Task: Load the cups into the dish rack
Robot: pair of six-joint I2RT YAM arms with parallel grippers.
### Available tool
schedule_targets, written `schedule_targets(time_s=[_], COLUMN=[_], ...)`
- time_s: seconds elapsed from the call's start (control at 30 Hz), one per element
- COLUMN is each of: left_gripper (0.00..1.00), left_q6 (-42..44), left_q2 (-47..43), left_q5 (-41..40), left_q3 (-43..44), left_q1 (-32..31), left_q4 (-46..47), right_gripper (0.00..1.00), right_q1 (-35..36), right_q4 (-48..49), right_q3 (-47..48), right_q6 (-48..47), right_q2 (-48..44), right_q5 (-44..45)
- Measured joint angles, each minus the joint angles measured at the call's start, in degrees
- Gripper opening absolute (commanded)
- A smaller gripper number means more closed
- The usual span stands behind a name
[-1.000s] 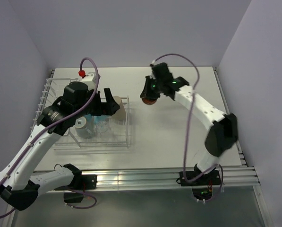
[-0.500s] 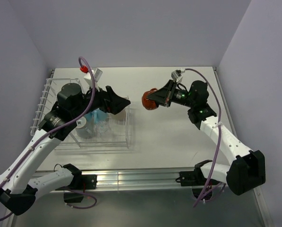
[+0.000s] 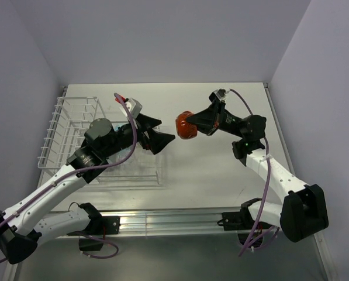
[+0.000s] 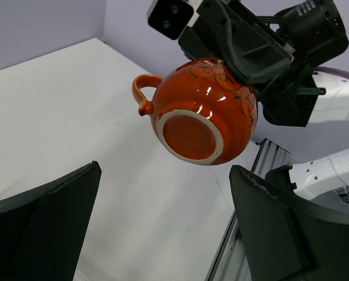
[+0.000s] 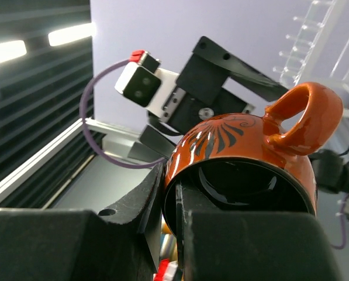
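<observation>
A small red-orange cup (image 3: 184,127) with a dark inside hangs in the air over the table's middle, tipped on its side. My right gripper (image 3: 193,123) is shut on its rim, one finger (image 5: 140,205) outside the wall and one inside. In the left wrist view the cup (image 4: 201,111) shows its pale base, with the handle to the left. My left gripper (image 3: 158,134) stands open just left of the cup, apart from it, and its fingers (image 4: 48,225) hold nothing. The white wire dish rack (image 3: 64,123) sits at the left. Any other cups are hidden by my left arm.
The rack's near clear section (image 3: 140,173) lies under my left arm. The side walls close in left and right. A metal rail (image 3: 180,218) runs along the table's front edge by the arm bases. My left wrist camera (image 5: 139,82) faces the right wrist view.
My left gripper has risen from the rack and swung right toward the cup. The right arm has turned and carried the cup well up, tipping its base toward the left gripper.
</observation>
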Motion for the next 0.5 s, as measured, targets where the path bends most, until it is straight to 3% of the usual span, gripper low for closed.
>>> schedule_targets(time_s=[0.5], left_gripper=[0.99], left_q6=[-1.6], left_q2=[1.0], left_q5=[4.0], left_q3=[-3.3], left_q1=[-2.1], left_q4=[12.6], right_gripper=[0.00], right_q1=[0.0], right_q4=[4.1], right_q3=[-1.5], right_q6=[4.0], right_q2=[-0.1], right_q5=[-0.7])
